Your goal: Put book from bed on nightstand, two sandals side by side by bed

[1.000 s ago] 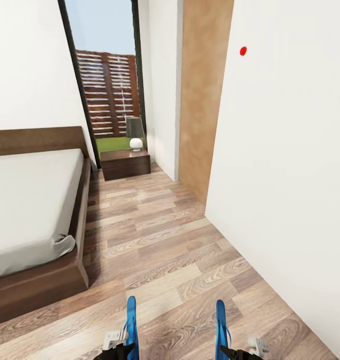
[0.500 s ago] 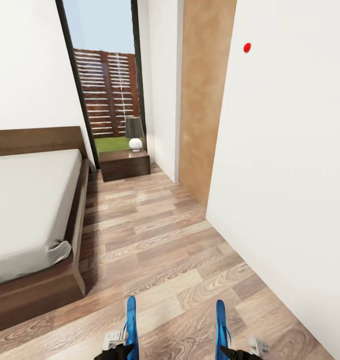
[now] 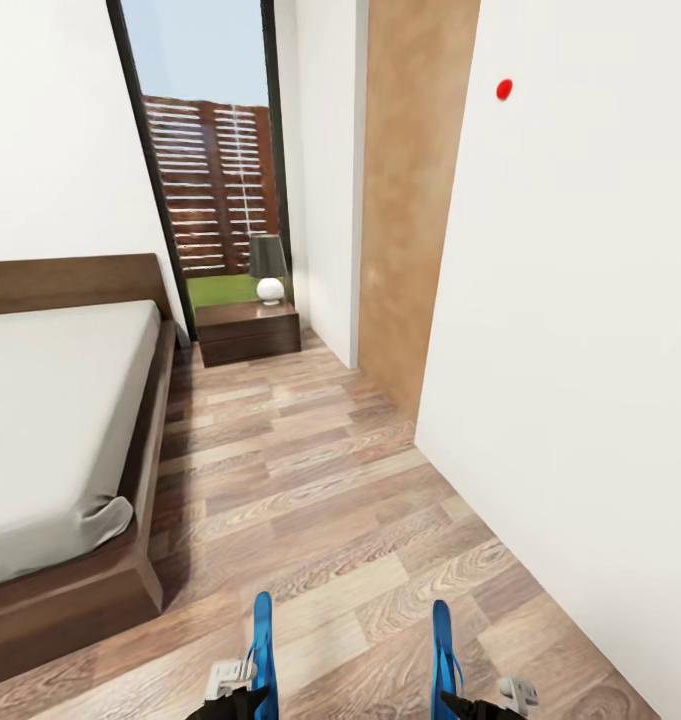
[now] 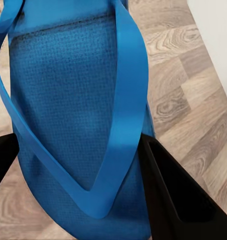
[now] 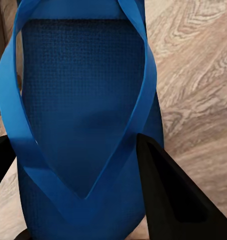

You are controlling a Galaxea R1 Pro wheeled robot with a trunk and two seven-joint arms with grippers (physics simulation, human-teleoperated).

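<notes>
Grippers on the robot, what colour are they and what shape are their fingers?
In the head view, the left gripper and the right gripper have black bodies with small pale grey blocks at their outer sides. Up close in the wrist views, the fingers are glossy black, flat and wedge-shaped, tapering to a point. I can't see any cables or markings.
</notes>
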